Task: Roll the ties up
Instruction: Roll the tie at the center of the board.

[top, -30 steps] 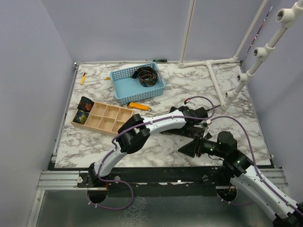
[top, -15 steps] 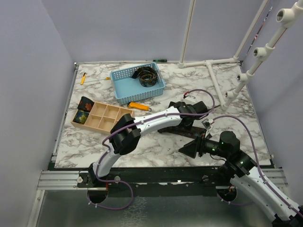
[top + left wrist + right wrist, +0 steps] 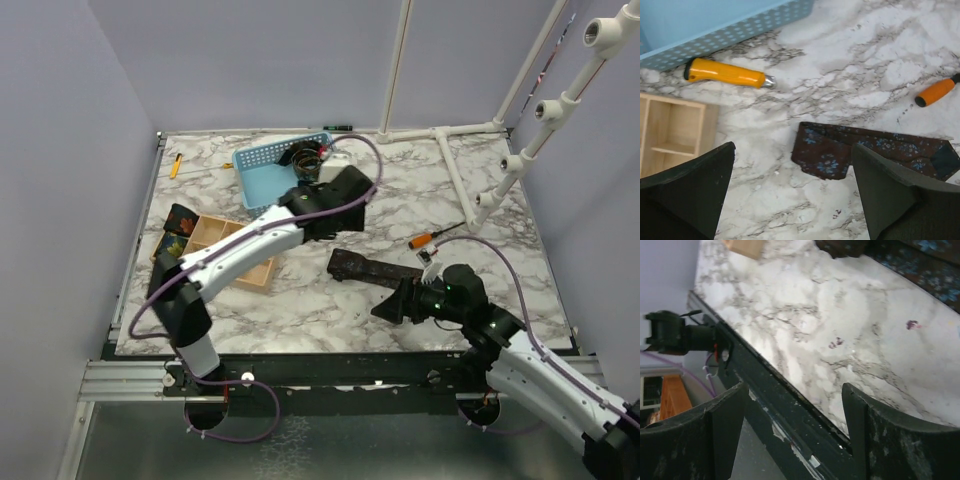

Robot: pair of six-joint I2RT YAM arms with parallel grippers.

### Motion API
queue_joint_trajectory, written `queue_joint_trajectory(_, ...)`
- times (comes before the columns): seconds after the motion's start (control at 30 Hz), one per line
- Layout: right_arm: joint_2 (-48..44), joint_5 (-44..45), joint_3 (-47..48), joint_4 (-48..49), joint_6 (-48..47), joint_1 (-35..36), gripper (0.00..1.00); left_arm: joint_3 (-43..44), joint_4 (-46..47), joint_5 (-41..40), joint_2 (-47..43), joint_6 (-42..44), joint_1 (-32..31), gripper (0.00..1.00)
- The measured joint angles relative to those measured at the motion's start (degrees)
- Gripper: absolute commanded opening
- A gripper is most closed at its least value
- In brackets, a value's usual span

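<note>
Left gripper (image 3: pixel 792 150) and right gripper (image 3: pixel 794 390) gape, both empty.

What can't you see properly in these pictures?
- Top view: the left arm covers part of the blue basket and the wooden tray, so their contents can't be counted.
- Left wrist view: the flat tie is partly hidden behind the left gripper's finger.
- Right wrist view: the same tie is cut off by the top edge.
- Left wrist view: the orange handle leaves the right edge; its tip is unseen.
</note>
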Motion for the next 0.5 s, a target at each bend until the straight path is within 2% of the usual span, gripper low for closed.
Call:
queue_joint_trajectory(0.23,22.9,8.0,8.2,2.1,1.7,0.0,0.8,-33.6,23.3,12.0,-29.0,2.2,13.5,0.99)
queue_joint_trajectory(0.33,29.9,10.8,12.5,4.5,2.6,0.0,0.79,-43.4,31.3,19.2,-33.7,2.3,17.0,0.99)
queue_joint_trajectory(0.5,40.0,14.4,19.9,6.9,3.3,0.0,0.74,-55.9,42.8,32.1,-34.4,1.5,22.6,0.99)
